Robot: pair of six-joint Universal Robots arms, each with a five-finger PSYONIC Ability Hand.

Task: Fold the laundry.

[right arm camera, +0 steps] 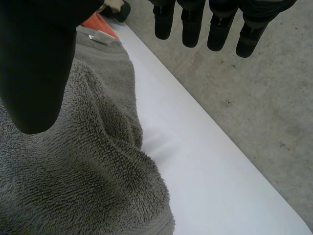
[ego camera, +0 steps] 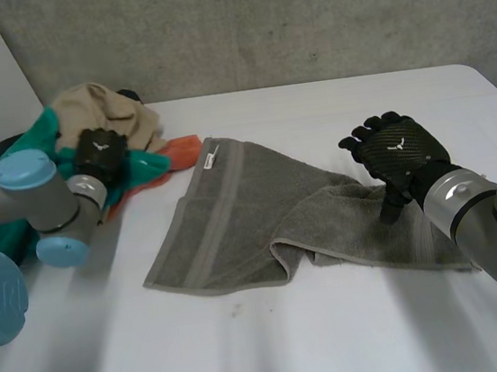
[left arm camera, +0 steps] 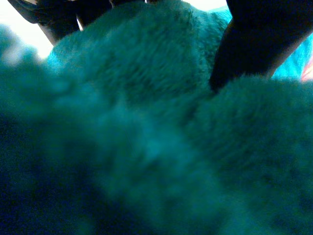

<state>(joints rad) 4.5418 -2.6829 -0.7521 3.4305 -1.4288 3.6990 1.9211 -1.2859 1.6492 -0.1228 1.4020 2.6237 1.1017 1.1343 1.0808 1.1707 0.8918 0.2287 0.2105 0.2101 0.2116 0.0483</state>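
Grey towel (ego camera: 234,215) under right hand (ego camera: 398,151) thumb; fingers (right arm camera: 191,29) straight, clear of it.

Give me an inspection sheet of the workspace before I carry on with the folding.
Surface: white table, carrying the towel and a laundry pile.
Job's things: grey towel lies mid-table, rumpled, with a flap turned over at its near edge and its right end bunched. Teal cloth, beige cloth and orange cloth are heaped at the far left.
Clutter: nothing seen.
Hands: left hand is on the teal cloth in the heap; its grip cannot be told. Right hand is open over the towel's right end.
Cables: nothing seen.
Surroundings: concrete wall behind the table.
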